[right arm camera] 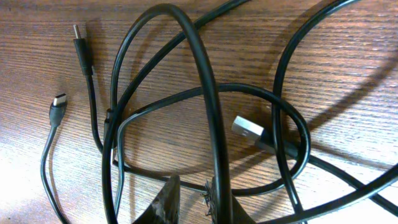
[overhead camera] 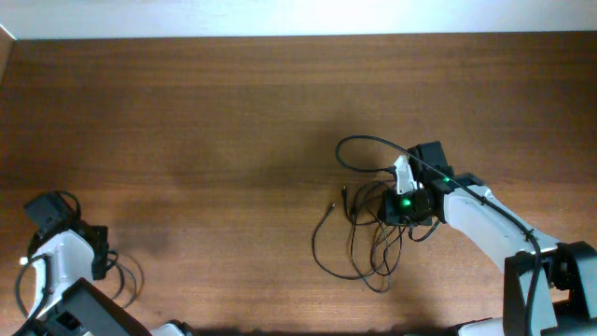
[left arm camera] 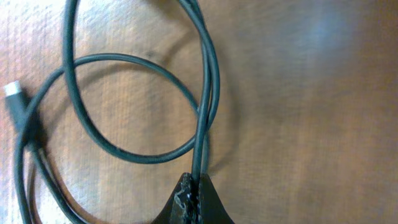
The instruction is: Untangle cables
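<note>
Cables (right arm camera: 202,93): thin black cords on a wooden table (overhead camera: 187,112), held in two lots.

Lot 1, single cable (left arm camera: 146,160): count one.
- It lies directly at the left gripper (left arm camera: 196,190), whose fingertips are pressed together on one strand of it.
- From the tips the cord runs straight ahead, then curls into overlapping loops ahead of the gripper and off to one side.
- One silver-tipped plug (left arm camera: 12,92) shows at the far edge of the loops, well away from the fingertips.

Lot 2, tangle: the number of cords cannot be counted, as the strands cross and overlap.
- Plug ends in view number three: a slim plug (right arm camera: 77,32), a small flat plug (right arm camera: 58,101) and a wide metal plug (right arm camera: 247,129).
- The tangle lies just ahead of and under the right gripper (right arm camera: 189,199).
- The two smaller plugs sit ahead and off to one side; the wide plug is nearer, on the other side.
- One thick loop arches from far ahead back down to the right gripper's tips.
- Those tips stand a little apart, with table showing between them. The loop passes at one finger; whether it is pinched cannot be told.

The two lots lie well apart.
</note>
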{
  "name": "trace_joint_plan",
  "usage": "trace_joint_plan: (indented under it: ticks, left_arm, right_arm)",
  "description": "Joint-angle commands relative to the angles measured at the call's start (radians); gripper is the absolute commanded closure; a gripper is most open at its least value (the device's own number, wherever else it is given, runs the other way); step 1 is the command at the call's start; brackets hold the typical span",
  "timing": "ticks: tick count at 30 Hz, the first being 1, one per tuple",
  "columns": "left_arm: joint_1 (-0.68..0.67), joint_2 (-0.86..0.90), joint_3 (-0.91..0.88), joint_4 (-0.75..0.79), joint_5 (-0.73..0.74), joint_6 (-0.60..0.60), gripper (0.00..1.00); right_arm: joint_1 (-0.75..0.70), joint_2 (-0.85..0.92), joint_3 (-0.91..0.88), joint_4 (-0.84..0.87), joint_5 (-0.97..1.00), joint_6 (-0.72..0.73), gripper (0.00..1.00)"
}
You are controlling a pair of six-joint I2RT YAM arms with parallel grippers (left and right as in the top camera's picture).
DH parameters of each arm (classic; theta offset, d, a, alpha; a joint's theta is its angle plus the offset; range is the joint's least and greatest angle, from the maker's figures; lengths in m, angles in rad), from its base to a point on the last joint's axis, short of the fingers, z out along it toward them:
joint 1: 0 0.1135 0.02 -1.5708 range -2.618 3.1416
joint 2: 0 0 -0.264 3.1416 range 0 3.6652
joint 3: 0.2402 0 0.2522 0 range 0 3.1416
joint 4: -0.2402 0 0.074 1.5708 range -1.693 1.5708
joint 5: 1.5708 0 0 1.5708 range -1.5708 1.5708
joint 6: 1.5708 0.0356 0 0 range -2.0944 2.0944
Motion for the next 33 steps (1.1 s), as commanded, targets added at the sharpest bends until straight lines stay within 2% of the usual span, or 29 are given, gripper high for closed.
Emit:
trace_joint_plan:
  ticks: [1,2,3,4,5,6,7,9,10,13,15,17,19,20,21,22,23,26,28,30,31,33]
  left_arm:
    - [0.002,-0.002,0.063,0.056,0.179,0.089,1.0]
    - [0.002,-0.002,0.072,0.058,0.258,0.108,0.76]
    - [0.002,-0.002,0.072,0.029,0.3,0.109,0.07]
    - [0.002,-0.002,0.072,0.024,0.335,0.105,0.01]
    - [0.002,-0.002,0.082,0.052,0.427,0.102,0.01]
    - [0.002,-0.004,0.119,0.015,0.51,0.102,0.01]
    - [0.002,-0.01,0.169,-0.066,0.502,0.103,0.01]
    - [-0.021,-0.046,0.269,-0.232,0.311,0.102,0.01]
    - [-0.047,-0.109,0.316,-0.298,0.209,0.102,0.01]
    - [-0.119,-0.311,0.322,-0.298,0.439,0.117,0.01]
    - [-0.208,-0.36,0.322,-0.293,0.57,0.211,0.01]
    - [-0.326,-0.359,0.322,-0.246,0.755,0.39,0.01]
    - [-0.422,-0.36,0.322,-0.18,1.081,0.699,0.01]
    - [-0.464,-0.36,0.32,-0.179,1.258,0.907,0.01]
    - [-0.498,-0.36,0.312,-0.179,1.415,1.054,0.01]
    - [-0.533,-0.36,0.303,-0.183,1.537,1.175,0.01]
    - [-0.571,-0.359,0.288,-0.182,1.58,1.25,0.01]
    - [-0.709,-0.359,0.164,-0.169,1.568,1.452,0.01]
    - [-0.789,-0.359,0.108,-0.056,1.57,1.474,0.01]
    - [-0.875,-0.355,0.1,0.08,1.481,1.473,0.01]
    - [-0.935,-0.34,0.1,0.155,1.367,1.415,0.01]
    - [-1.063,-0.262,0.1,0.391,1.076,1.157,0.01]
  right_arm:
    - [-0.002,0.0,-0.006,-0.001,-0.006,0.004,0.83]
    - [-0.002,0.0,-0.006,-0.001,-0.006,0.004,0.83]
    - [-0.002,0.0,-0.006,-0.001,-0.006,0.004,0.83]
    - [-0.002,0.0,-0.006,-0.001,-0.006,0.004,0.83]
    - [-0.002,0.0,-0.006,-0.001,-0.006,0.004,0.83]
    - [-0.002,0.0,-0.006,-0.001,-0.006,0.004,0.82]
    - [-0.002,0.0,-0.006,-0.001,-0.006,0.004,0.79]
    - [-0.002,-0.001,0.002,-0.003,-0.02,0.004,0.8]
    - [-0.002,-0.001,0.034,-0.017,-0.082,0.003,0.96]
    - [0.0,-0.004,0.255,-0.032,-0.44,-0.079,0.96]
    - [0.036,-0.007,0.415,-0.093,-0.46,-0.117,0.96]
    - [0.109,-0.009,0.593,-0.203,-0.416,-0.183,0.96]
    - [0.144,-0.009,0.732,-0.283,-0.292,-0.18,0.96]
    - [0.148,-0.009,0.814,-0.305,-0.22,-0.142,0.96]
    - [0.148,-0.009,0.86,-0.304,-0.171,-0.097,0.96]
    - [0.148,-0.009,0.9,-0.304,-0.13,-0.069,0.96]
    - [0.148,-0.009,0.927,-0.305,-0.124,-0.066,0.96]
    - [0.148,-0.009,0.98,-0.253,-0.117,0.019,0.96]
    - [0.15,-0.009,1.046,-0.237,-0.143,0.057,0.96]
    - [0.16,-0.009,1.066,-0.237,-0.209,0.057,0.96]
    - [0.164,-0.009,1.066,-0.241,-0.236,0.058,0.96]
    - [0.187,-0.009,1.066,-0.254,-0.238,0.057,0.96]
